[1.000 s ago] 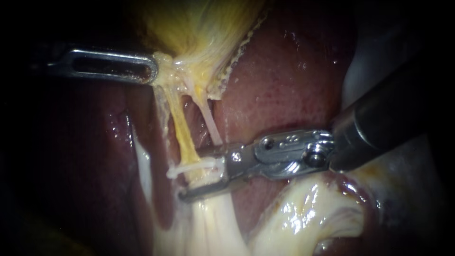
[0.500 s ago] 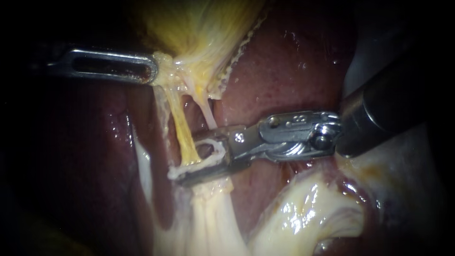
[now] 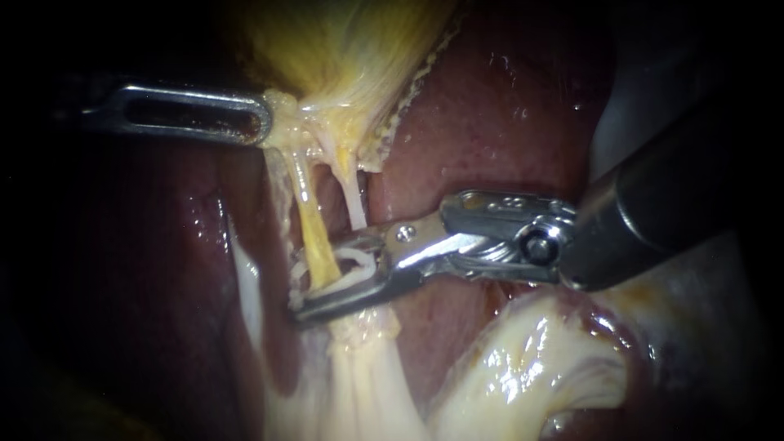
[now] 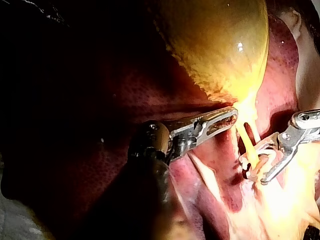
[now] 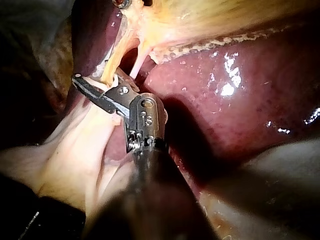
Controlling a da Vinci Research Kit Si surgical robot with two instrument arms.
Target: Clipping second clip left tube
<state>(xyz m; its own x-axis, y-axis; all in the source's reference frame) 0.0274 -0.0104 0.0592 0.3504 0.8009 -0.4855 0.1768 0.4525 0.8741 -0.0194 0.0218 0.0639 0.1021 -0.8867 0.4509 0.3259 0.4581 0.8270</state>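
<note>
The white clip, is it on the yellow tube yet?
Nearly. Done: the left instrument grips the gallbladder, stretching the yellow tube. In hand: the right instrument holds the white clip in its jaws around that tube. Left, I think: squeeze it fully shut and let go.

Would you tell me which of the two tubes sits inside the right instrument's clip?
The yellow left tube; the paler right tube lies outside the clip.
</note>
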